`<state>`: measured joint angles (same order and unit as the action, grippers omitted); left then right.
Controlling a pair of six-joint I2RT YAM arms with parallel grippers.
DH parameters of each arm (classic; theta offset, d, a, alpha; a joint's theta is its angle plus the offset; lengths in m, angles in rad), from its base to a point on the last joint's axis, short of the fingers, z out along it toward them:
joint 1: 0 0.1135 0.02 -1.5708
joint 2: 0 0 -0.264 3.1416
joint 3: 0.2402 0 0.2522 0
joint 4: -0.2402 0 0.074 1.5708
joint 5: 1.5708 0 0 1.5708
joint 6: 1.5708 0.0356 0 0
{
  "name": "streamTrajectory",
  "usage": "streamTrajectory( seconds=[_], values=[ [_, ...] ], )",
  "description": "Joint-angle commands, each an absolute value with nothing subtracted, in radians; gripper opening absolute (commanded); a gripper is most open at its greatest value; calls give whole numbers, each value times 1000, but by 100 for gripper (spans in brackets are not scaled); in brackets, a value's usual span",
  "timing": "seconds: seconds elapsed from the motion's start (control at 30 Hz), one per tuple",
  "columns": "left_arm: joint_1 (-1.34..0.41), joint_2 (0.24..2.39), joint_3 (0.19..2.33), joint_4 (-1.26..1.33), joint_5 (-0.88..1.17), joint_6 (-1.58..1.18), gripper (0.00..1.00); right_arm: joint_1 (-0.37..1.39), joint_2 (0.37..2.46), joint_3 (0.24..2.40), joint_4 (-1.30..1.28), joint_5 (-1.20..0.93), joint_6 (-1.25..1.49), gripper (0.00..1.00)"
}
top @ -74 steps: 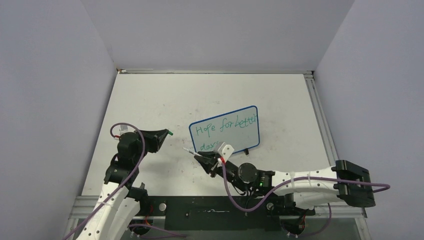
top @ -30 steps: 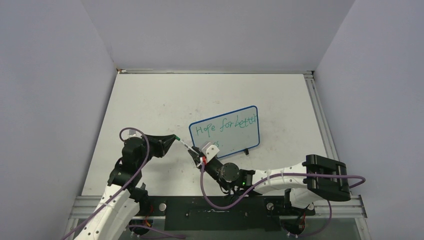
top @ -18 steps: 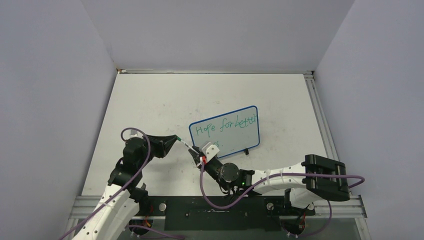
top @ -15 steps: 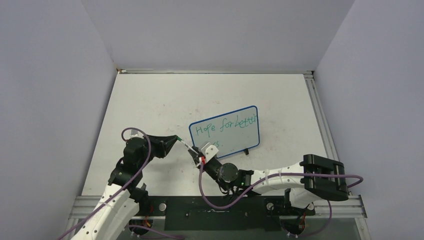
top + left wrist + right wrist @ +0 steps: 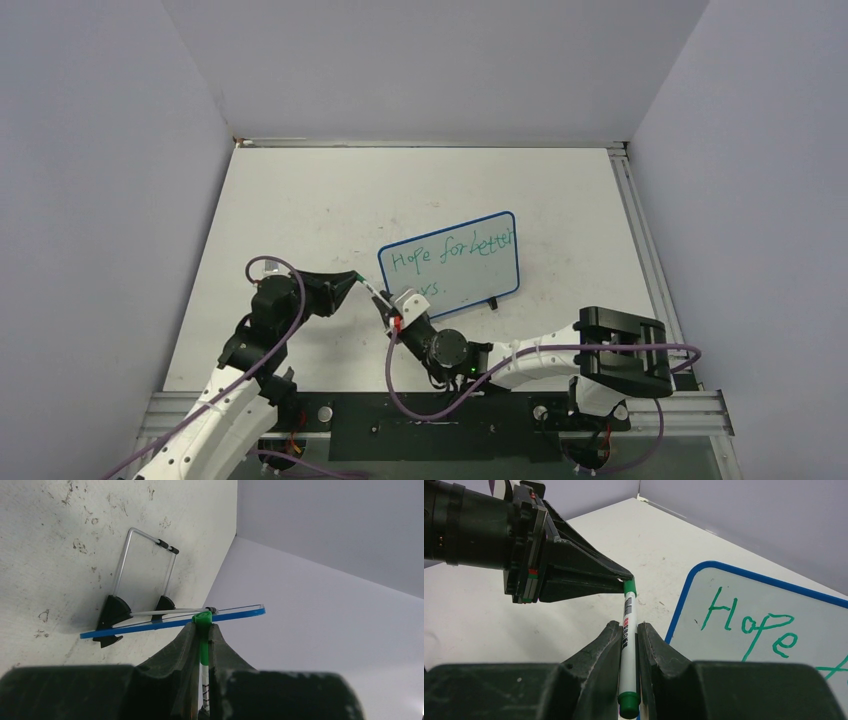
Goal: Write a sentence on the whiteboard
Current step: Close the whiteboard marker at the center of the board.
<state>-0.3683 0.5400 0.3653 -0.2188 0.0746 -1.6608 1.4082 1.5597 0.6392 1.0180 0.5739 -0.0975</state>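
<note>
The whiteboard [image 5: 495, 272] stands tilted at mid table, blue-framed, with the sentence [image 5: 452, 250] in green; the right gripper hides the start of its second line. My right gripper [image 5: 392, 308] is shut on the white marker [image 5: 375, 294] just left of the board. My left gripper [image 5: 352, 279] is shut on the green cap [image 5: 202, 620], which sits on the marker's far end [image 5: 629, 587]. The right wrist view shows the marker [image 5: 628, 615] between my jaws [image 5: 628, 627], the left gripper [image 5: 624, 575] at its tip, and "Hope" [image 5: 749, 622] on the board [image 5: 814, 630].
The left wrist view shows the board edge-on [image 5: 150, 626] with its wire stand [image 5: 125, 555] and black feet [image 5: 112, 611] on the scuffed white table [image 5: 300, 200]. Grey walls enclose the table on three sides. A rail [image 5: 640, 240] runs along the right edge.
My left gripper moved right toward the board and my right gripper moved left, bringing the marker's tip into the cap. Over the last second the right arm's elbow shifted left.
</note>
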Motion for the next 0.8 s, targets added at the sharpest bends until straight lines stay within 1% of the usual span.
streamTrajectory(
  seconds=[0.0, 0.17, 0.43, 0.6, 0.77],
  values=[
    [-396, 534, 414, -156, 59, -1661, 0, 1405, 1608, 671, 1180, 611, -135, 5],
    [-410, 535, 440, -175, 55, -1636, 0, 1403, 1668, 686, 1279, 638, -184, 5],
    [-423, 518, 547, -272, -20, -1516, 0, 1401, 1717, 730, 1284, 692, -207, 5],
    [-427, 549, 557, -241, 40, -1502, 0, 1400, 1737, 743, 1333, 710, -222, 5],
    [-454, 550, 563, -227, 34, -1490, 0, 1400, 1755, 752, 1435, 735, -274, 5]
  ],
)
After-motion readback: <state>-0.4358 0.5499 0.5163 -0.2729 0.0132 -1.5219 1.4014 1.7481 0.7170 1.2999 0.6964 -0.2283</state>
